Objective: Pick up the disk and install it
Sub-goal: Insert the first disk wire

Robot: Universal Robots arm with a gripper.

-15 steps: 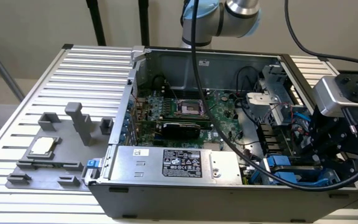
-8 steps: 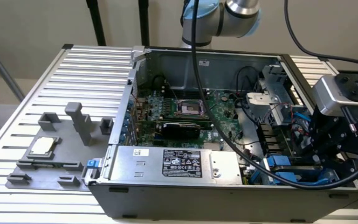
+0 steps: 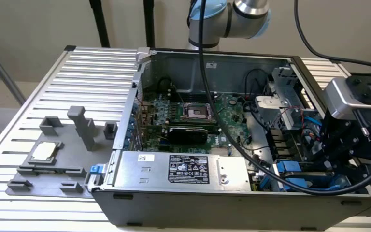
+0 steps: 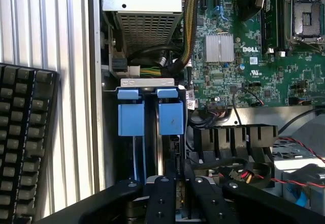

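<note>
Two blue tabs mark the end of the disk (image 4: 170,118) as we see it from the wrist. It stands on edge in the drive bay, and its blue carrier rails run toward the jaws. The jaws stand narrow and appear closed on the disk's near end, with a sliver of blue showing between them.

The bay sits in the corner of the computer case (image 3: 237,212) nearest the camera, at the exterior view's right. Close to the disk we see the power supply (image 3: 185,169) along the case's near edge. Past it lies the green motherboard (image 3: 192,113) with its open socket.

The case lies open on a ribbed surface (image 3: 95,63). Near the surface's edge at the exterior view's left, right beside the case, a grey fixture (image 3: 50,169) carries a small square silver chip (image 3: 44,151). A black keyboard (image 4: 23,148) lies on the surface beside the case.
</note>
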